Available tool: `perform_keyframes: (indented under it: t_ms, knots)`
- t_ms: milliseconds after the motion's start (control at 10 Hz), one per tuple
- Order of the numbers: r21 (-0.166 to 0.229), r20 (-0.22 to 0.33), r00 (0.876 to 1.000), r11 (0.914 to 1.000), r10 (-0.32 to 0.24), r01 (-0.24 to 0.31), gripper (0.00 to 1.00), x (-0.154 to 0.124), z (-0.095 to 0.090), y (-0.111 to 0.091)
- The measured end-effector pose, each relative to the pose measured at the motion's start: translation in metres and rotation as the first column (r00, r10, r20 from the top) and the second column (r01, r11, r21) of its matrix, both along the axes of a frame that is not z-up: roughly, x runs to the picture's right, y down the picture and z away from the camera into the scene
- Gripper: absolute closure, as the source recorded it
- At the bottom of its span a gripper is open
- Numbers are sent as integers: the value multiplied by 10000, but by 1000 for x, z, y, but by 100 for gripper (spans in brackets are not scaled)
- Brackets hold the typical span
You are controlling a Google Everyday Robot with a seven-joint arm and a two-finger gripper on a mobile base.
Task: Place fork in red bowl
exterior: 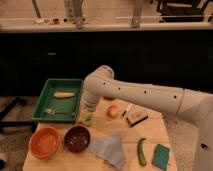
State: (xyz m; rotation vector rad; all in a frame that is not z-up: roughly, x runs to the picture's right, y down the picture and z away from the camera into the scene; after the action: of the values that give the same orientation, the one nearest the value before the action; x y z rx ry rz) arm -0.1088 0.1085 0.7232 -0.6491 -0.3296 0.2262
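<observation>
Silvery fork (pixel 59 112) lies in the green tray (pixel 47 87), near its front edge. Red bowl (pixel 45 142) sits on the worktop (pixel 155 131) before the tray. Tool (pixel 86 112) hangs at the tray's right edge, spread wide, gripping nothing.

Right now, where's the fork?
Camera view, left side: the fork lies in the green tray near its front edge, below the yellow item, behind the red bowl. The hand hangs just right of the tray.
</observation>
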Motion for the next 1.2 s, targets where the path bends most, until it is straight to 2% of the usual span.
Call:
perform_keyframes:
  t_ms: [300,400,700,1200]
  knots:
    - [-24,-13,10000,10000,21,-21,34,1,1,1]
    - [-81,-14,10000,10000,-14,14,34,-3,6,5]
    - [-143,154,9996,9997,-216,218,34,-46,22,17]
    - [84,599,9958,9976,-697,693,34,-121,32,11]
